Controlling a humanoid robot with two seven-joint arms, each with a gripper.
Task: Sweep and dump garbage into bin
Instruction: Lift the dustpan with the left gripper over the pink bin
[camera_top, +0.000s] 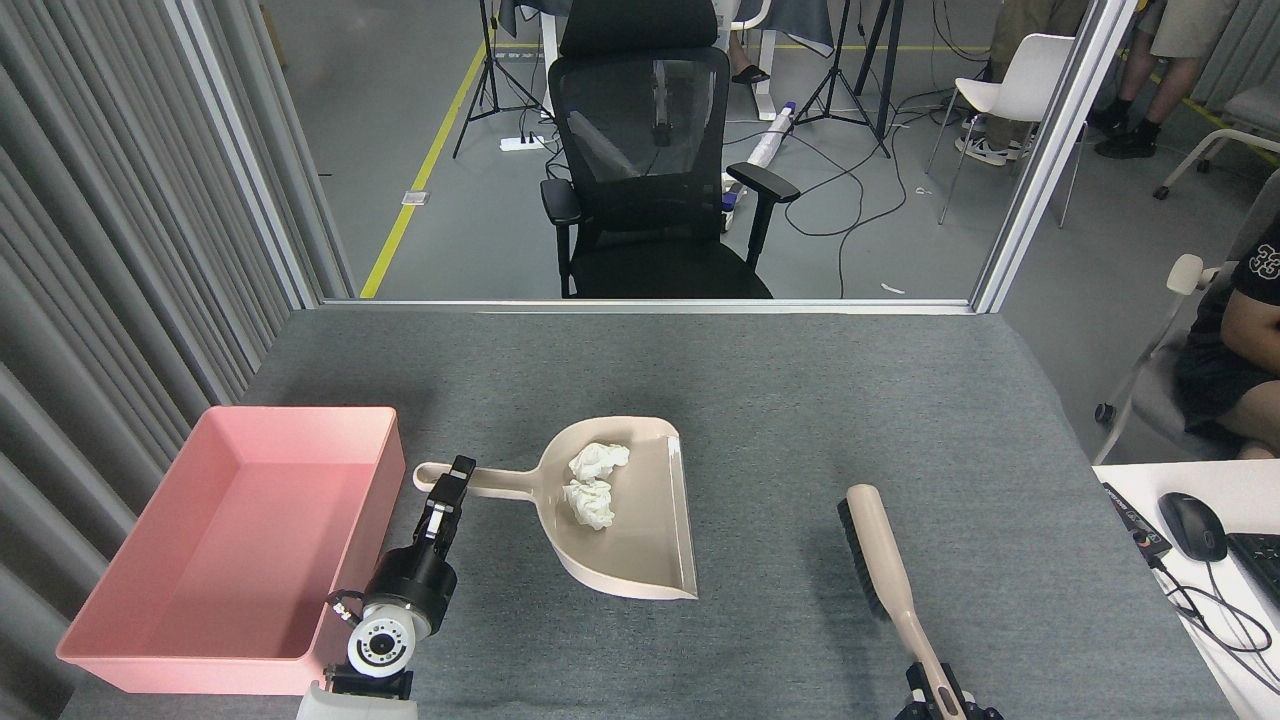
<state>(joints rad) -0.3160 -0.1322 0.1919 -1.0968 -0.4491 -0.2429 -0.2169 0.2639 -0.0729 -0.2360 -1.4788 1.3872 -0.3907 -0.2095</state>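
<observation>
Grey felt worktop (800, 400), with the beige dustpan (630, 520) as landmark near its middle. Inside the dustpan's scoop, toward the handle side: the garbage (593, 486), two small crumpled white tissue wads touching each other, resting on the pan floor. Open mouth of the dustpan facing right, long handle pointing left.

Left end effector (450, 488) closed on the tip of the dustpan handle, fingers clamped around it; garbage thus a handle's length to the right of this end effector, not touching it. Left of the dustpan, just beyond the handle tip: the bin (150, 610), pink, shallow, rectangular, with nothing visible inside.

Right of the dustpan, well apart from its mouth: a beige brush (880, 560) with dark bristles along its left edge, angled with the head farther away and the handle toward the bottom edge. Right end effector (940, 700) at the bottom edge of view, gripping the end of the brush handle, mostly cut off. Garbage well to the left of this end effector, with the dustpan's lip between.

Beyond the worktop's far edge, behind the dustpan: a black office chair (650, 150).
</observation>
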